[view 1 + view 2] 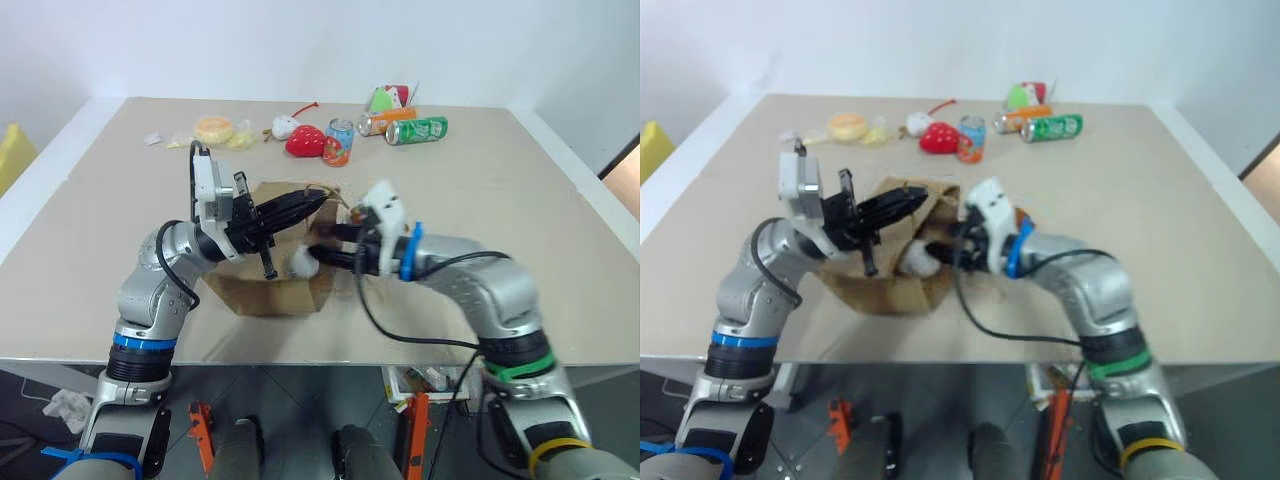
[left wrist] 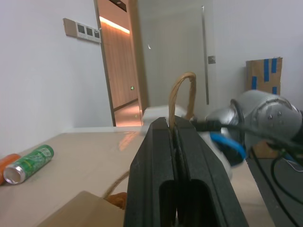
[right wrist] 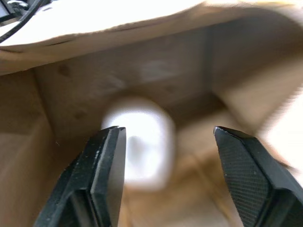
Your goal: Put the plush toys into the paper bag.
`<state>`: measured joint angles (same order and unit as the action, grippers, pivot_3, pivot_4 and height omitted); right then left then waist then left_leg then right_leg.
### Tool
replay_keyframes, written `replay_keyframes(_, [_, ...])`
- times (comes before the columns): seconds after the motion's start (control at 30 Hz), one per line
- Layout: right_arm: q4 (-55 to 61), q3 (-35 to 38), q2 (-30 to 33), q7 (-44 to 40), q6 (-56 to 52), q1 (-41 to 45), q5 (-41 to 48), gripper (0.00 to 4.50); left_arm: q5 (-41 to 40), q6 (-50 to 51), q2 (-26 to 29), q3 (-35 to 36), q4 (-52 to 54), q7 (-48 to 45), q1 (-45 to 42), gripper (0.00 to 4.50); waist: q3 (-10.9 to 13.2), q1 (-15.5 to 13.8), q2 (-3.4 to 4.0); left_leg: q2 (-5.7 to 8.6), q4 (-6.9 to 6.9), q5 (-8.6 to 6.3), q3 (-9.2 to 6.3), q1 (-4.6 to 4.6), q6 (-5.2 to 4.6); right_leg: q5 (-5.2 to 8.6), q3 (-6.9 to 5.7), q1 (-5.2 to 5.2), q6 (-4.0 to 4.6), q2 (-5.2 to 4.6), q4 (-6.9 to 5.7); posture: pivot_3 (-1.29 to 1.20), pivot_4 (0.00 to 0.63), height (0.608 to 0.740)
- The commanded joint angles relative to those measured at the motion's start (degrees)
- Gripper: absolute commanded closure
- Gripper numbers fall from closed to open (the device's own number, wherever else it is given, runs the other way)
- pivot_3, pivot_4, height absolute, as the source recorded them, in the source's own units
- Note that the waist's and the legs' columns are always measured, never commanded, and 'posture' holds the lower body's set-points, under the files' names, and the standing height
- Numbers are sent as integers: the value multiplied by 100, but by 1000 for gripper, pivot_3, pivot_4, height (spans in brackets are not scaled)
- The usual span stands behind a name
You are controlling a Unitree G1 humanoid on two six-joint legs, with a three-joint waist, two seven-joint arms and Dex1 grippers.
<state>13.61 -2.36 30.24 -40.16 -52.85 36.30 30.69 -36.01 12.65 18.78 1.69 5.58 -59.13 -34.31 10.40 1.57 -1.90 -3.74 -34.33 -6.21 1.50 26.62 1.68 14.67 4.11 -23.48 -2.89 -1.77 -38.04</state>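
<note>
Plush toy, the white fluffy one, lies inside the paper bag, straight ahead of the right claw and between its 2 wide-spread fingers, apparently untouched by either. That claw points into the bag's mouth from the right. The left claw is pinched tight on 1 cord handle, holding the bag open near the tabletop's near edge. I cannot see the brown toy, so whether it is bagged is unclear.
</note>
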Motion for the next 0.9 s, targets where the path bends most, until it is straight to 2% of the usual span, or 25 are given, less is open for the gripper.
replay_keyframes(0.03, [458,699,401,-419,33,-163,500,1173,-48,-70,-7,36,82,-14,-127,4500,0,3,1,0,1,0,0,0,0,0,0,-2,0,1,0,0,150,740])
replay_keyframes(0.13, [208,1145,659,-363,232,-260,500,1173,-55,-71,-10,40,49,-27,-144,4500,0,18,1,-1,3,-1,-1,0,-1,2,0,-2,0,3,0,0,150,740])
replay_keyframes(0.23, [-389,1188,728,74,639,-96,-33,1173,-69,-64,-4,47,46,-40,-144,4500,0,30,0,-1,1,-1,-1,-3,-1,1,1,0,1,4,0,0,150,740])
replay_keyframes(0.33, [-955,787,659,432,1106,153,-702,1173,-86,-53,-1,53,36,-51,-152,4500,0,32,1,0,-3,0,1,-6,-1,-5,3,0,4,2,0,0,150,740])
replay_keyframes(0.47, [-1459,-386,646,340,1824,332,-1789,1173,-100,-46,8,54,19,-71,-169,4500,0,64,1,0,-3,0,3,-6,-1,-6,4,-2,4,3,0,0,150,740])
replay_keyframes(0.57, [-2061,-972,627,316,2335,494,-2457,1173,-100,-48,18,66,11,-69,-182,4500,1,81,1,1,1,0,2,-5,-1,-1,4,-3,-1,4,0,0,150,740])
replay_keyframes(0.8, [-3230,-1462,398,504,3109,993,-3407,1173,-114,-31,59,92,119,-13,-112,4500,2,85,3,4,2,-2,1,1,2,-9,4,-5,-30,2,0,0,150,740])
replay_keyframes(0.9, [-3587,-1421,211,682,3325,1214,-3610,1173,-118,-7,70,91,184,23,-85,4500,2,95,3,3,2,-2,-1,-1,2,-10,3,-4,-27,4,0,0,150,740])
